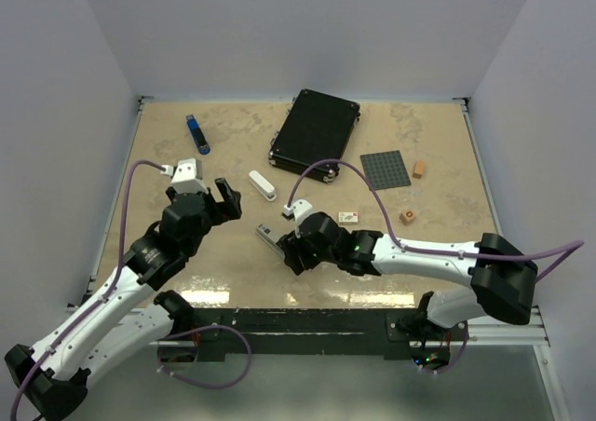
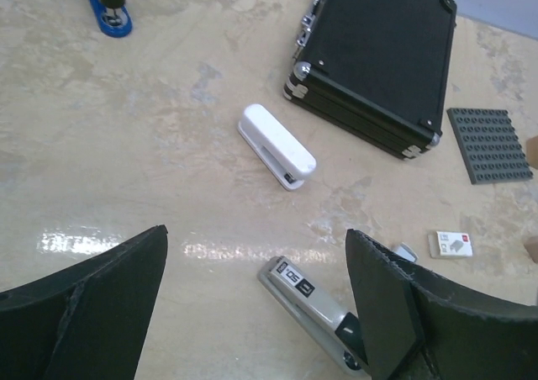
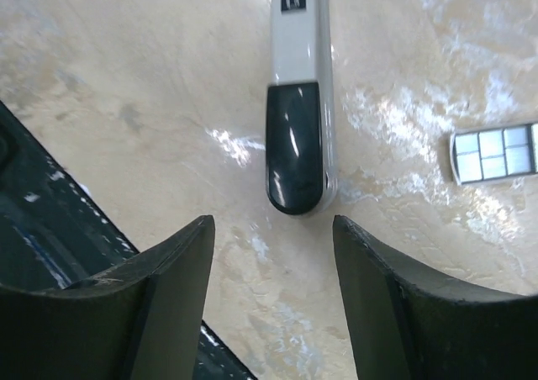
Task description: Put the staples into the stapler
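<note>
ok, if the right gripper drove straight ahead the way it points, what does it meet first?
Most likely the grey stapler: its black end lies just ahead of the right gripper, centred between the open jaws. Height above the table is unclear, so it could touch that first.

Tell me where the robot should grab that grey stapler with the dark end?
Probably across its narrow body, just past the dark end, coming down from above, a finger on each long side. The grey stapler lies flat on the table, and the open right gripper sits in line with it.
</note>
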